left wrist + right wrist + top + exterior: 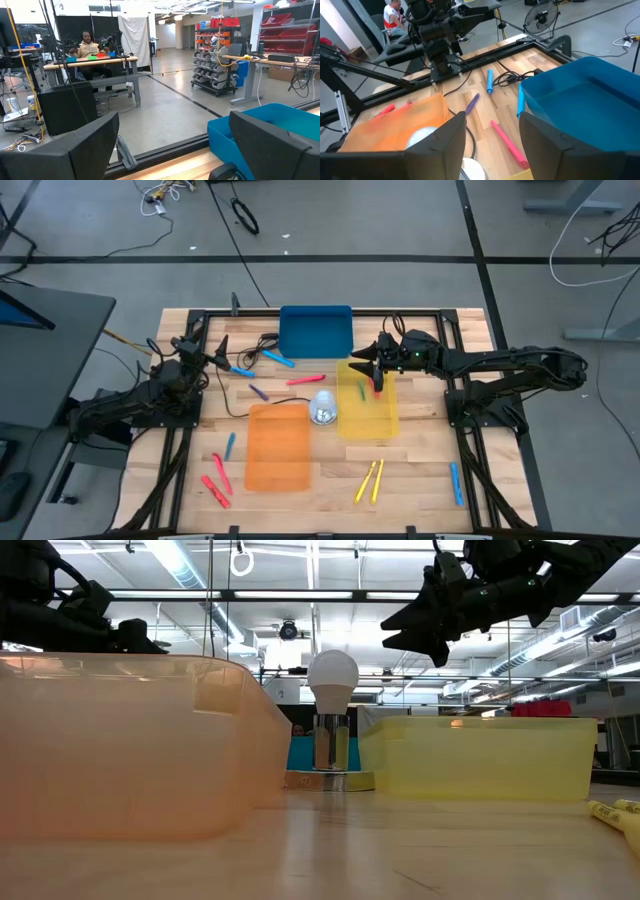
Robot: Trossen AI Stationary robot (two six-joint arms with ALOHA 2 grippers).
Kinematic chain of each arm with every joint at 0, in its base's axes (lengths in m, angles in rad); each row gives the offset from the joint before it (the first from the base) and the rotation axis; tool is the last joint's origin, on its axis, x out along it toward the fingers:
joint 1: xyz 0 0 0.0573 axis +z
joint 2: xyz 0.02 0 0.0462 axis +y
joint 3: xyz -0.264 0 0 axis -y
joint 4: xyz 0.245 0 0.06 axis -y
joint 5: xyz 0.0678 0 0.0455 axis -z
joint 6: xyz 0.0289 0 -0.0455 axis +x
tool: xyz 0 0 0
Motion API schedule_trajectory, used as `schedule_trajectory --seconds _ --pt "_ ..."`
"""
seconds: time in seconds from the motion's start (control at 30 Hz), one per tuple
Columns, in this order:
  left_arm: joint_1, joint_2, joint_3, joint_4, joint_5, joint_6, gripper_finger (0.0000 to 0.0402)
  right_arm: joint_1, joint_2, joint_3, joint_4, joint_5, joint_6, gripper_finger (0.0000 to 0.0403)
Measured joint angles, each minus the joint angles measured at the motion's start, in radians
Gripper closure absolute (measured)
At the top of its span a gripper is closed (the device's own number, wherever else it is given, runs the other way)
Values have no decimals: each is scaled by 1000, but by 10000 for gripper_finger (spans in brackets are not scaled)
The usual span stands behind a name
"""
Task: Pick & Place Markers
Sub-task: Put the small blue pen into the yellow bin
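Markers lie scattered on the wooden table: a red one (305,380), a purple one (258,392), blue ones (242,370) (278,358), red ones (215,490) near the front left, and two yellow ones (368,480). A green marker (361,390) and a red one (378,385) show inside the yellow tray (385,420). My right gripper (362,360) (492,117) hovers over that tray's far edge, open, with nothing between its fingers. Near the table's far left, my left gripper (220,350) (175,125) waits open and level.
A blue tray (316,330) stands at the far middle and an orange tray (278,445) at the near middle. A white bulb on a shiny base (323,408) sits between the orange and yellow trays. Black cables (262,340) lie by the blue tray. A person sits beyond the table.
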Motion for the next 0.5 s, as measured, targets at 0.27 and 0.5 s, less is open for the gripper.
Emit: schedule_trajectory --seconds 0.27,0.5 --pt "0 0 0 8 0 -6 19 0 0 0 0 0 26 219" --pt "0 0 0 24 0 -34 19 0 0 0 -1 1 24 219"
